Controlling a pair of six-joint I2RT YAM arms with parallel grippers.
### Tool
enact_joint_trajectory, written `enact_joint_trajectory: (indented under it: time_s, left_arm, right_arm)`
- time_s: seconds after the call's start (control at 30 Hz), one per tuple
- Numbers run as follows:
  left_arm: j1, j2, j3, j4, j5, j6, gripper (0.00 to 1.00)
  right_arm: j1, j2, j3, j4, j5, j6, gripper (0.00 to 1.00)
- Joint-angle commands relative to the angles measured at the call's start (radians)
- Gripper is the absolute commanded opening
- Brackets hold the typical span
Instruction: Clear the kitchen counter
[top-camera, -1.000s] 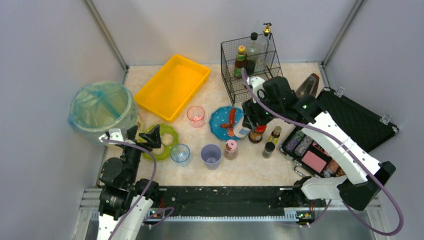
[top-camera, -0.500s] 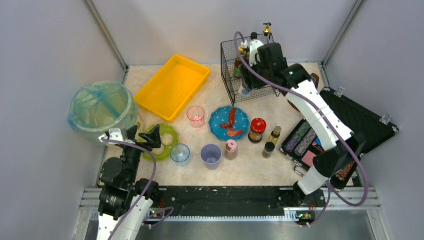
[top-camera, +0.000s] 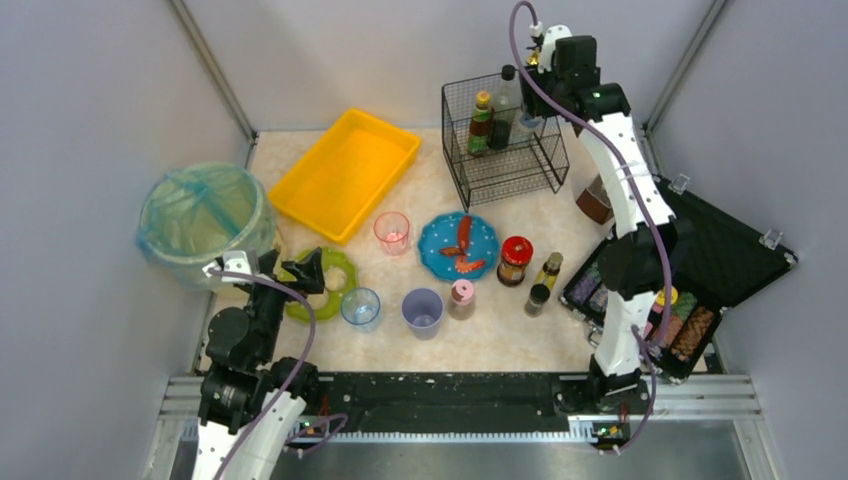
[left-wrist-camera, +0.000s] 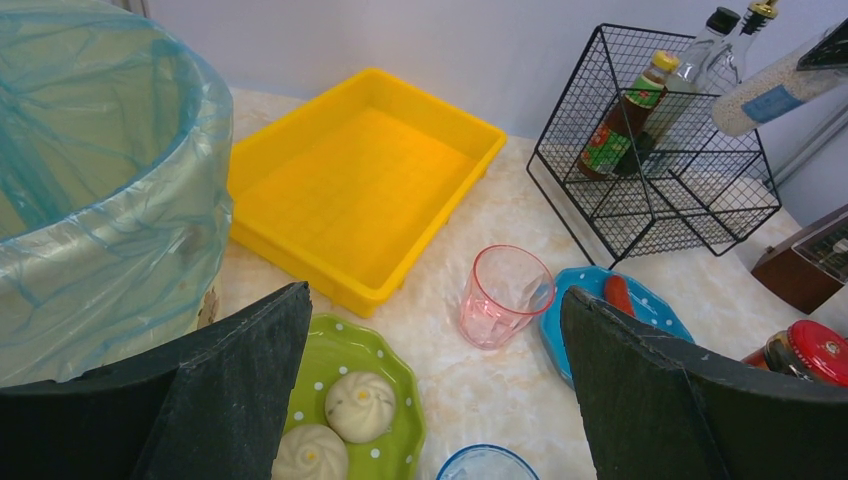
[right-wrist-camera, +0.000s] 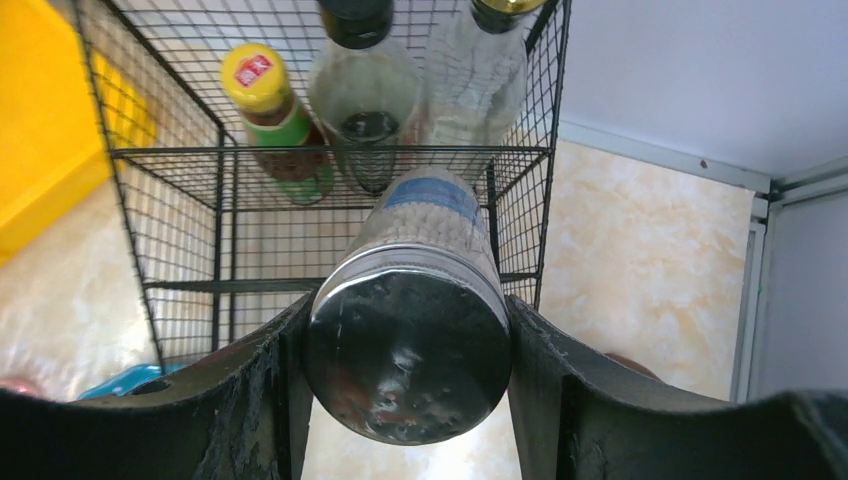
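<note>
The kitchen counter (top-camera: 520, 330) holds plates, cups and jars. My right gripper (right-wrist-camera: 408, 310) is shut on a glass shaker jar (right-wrist-camera: 410, 350) with a metal lid, white grains and a blue label. It holds the jar (top-camera: 527, 122) tilted over the back right part of the black wire basket (top-camera: 500, 165). The same jar (left-wrist-camera: 775, 90) shows at the top right of the left wrist view. My left gripper (left-wrist-camera: 435, 292) is open and holds nothing. It hovers over the green plate (left-wrist-camera: 370, 420) with two buns, at the counter's left.
The basket holds a yellow-capped sauce bottle (top-camera: 481, 120) and a clear black-capped bottle (top-camera: 505, 100). Also here are a yellow tray (top-camera: 345, 172), a lined bin (top-camera: 200, 220), a blue plate (top-camera: 458, 245) with sausages, three cups, a red-lidded jar (top-camera: 515, 260), small bottles and an open black case (top-camera: 720, 245).
My right arm has lifted the shaker jar from beside the blue plate and carried it back and up over the wire basket. The left arm has barely moved.
</note>
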Motion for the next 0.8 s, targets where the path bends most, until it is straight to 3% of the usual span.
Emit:
enact_joint_trajectory:
  time_s: [0.0,0.47,0.63,0.77]
  left_arm:
    - [0.0,0.031,0.005,0.036,-0.007,0.013,0.99]
    - [0.001,0.058,0.005,0.04,-0.01,0.018,0.99]
    - [0.001,0.055,0.005,0.04,-0.011,0.019,0.99]
    - [0.001,0.047,0.005,0.038,-0.012,0.018,0.99]
  right_arm:
    - [-0.036,0.046,0.064,0.122,0.002,-0.021,0.06]
    - [-0.108,0.26,0.078,0.193,-0.003,-0.023,0.11]
    - [-0.115,0.302,0.092,0.208,0.011,-0.017,0.16]
    - [-0.117,0.316,0.091,0.222,0.035,-0.012,0.31]
